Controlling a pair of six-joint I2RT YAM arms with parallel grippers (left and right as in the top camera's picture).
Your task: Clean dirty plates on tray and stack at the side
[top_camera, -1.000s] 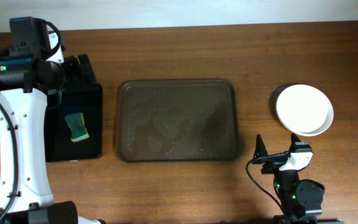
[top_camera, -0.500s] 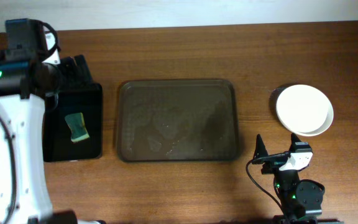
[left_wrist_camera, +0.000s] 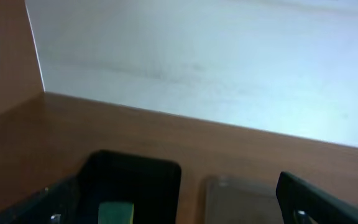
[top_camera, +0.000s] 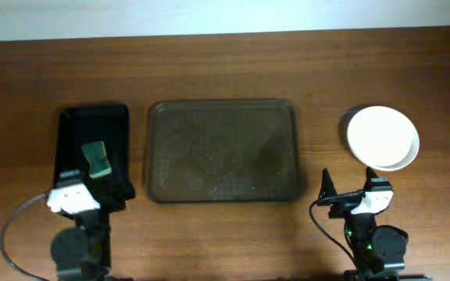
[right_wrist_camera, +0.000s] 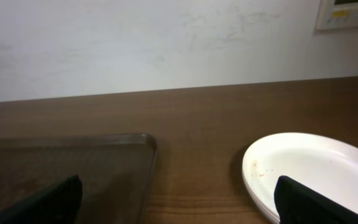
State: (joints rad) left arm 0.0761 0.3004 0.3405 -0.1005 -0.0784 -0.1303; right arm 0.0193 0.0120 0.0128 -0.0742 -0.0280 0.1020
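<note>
Wooden table (top_camera: 225, 66) carries the tray (top_camera: 223, 105) at centre, with the plates (top_camera: 381, 136) stacked beside its right edge. The left gripper (top_camera: 92, 193) sits by a black tray (top_camera: 73, 148) holding a green sponge (top_camera: 96, 158), the right gripper (top_camera: 352, 197) near the plates, both with fingers spread wide.

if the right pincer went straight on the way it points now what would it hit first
Probably nothing near: the right pincer points over bare table between the tray and the stacked plates, toward the back wall. Its height is hard to judge.
</note>
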